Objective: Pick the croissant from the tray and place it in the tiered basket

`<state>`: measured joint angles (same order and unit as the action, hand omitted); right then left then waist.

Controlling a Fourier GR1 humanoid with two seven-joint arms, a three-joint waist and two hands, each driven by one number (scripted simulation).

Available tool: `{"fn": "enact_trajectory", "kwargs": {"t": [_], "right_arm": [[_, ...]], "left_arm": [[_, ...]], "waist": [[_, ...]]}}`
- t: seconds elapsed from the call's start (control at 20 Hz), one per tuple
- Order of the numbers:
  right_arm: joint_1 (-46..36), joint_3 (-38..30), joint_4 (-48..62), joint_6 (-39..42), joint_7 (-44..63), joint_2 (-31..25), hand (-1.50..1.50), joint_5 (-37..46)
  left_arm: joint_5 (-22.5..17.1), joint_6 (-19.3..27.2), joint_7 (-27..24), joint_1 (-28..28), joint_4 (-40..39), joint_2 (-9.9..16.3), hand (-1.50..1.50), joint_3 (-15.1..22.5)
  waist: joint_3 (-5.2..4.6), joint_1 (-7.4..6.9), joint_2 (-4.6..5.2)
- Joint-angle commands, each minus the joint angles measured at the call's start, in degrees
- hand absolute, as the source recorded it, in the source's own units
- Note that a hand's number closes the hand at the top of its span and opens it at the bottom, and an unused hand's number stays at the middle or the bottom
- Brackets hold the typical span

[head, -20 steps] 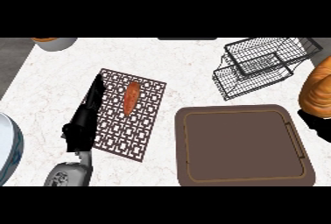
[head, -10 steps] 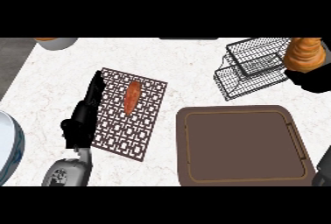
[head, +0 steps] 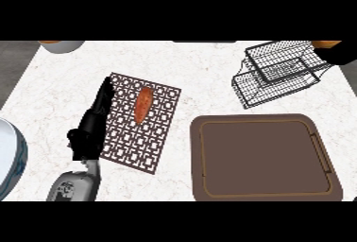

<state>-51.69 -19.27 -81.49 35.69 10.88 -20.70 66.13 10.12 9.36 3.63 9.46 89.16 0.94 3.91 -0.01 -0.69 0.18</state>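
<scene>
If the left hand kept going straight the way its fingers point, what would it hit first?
Probably nothing on the counter: the left hand points up along the left edge of the patterned mat, and beyond its fingertips only bare counter shows. Height is unclear.

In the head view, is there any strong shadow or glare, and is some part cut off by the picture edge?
Head view: light is even, with no glare on the white counter; no marked shadows show under the wire tiered basket or the brown tray. The right hand with the croissant is cut by the upper right edge; the left hand shows whole.
</scene>
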Motion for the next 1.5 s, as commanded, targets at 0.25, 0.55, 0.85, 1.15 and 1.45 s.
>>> {"fn": "enact_trajectory", "kwargs": {"t": [0.25,0.55,0.85,1.15,1.45], "right_arm": [[-2.1,-4.0,18.4,-9.5,-0.3,-1.2,1.5,-1.3],[-5.8,-10.9,27.1,-13.2,-1.7,-1.1,-1.5,-8.5],[-9.3,-19.1,25.8,-14.3,0.6,-3.2,-1.5,-16.9],[-6.4,-25.5,28.7,-18.3,3.8,-10.1,-1.5,-19.5],[0.6,-37.2,30.1,-10.7,1.1,-20.0,-1.5,-29.7]], "left_arm": [[0.5,0.1,-1.3,-1.4,-0.3,-0.1,0.0,0.4],[0.3,0.4,2.0,-1.3,3.4,-0.1,0.0,1.4],[0.7,0.7,-0.7,-1.4,0.5,0.1,0.0,0.7],[-0.4,-0.8,1.5,-0.6,1.7,0.8,0.0,0.4],[-0.5,-0.5,-1.1,-5.8,4.1,1.7,0.0,-0.1]], "waist": [[0.02,-0.23,0.13],[0.05,-0.55,0.09],[0.03,0.25,-0.14],[0.03,0.47,-0.11],[0.07,1.2,-0.4]]}}
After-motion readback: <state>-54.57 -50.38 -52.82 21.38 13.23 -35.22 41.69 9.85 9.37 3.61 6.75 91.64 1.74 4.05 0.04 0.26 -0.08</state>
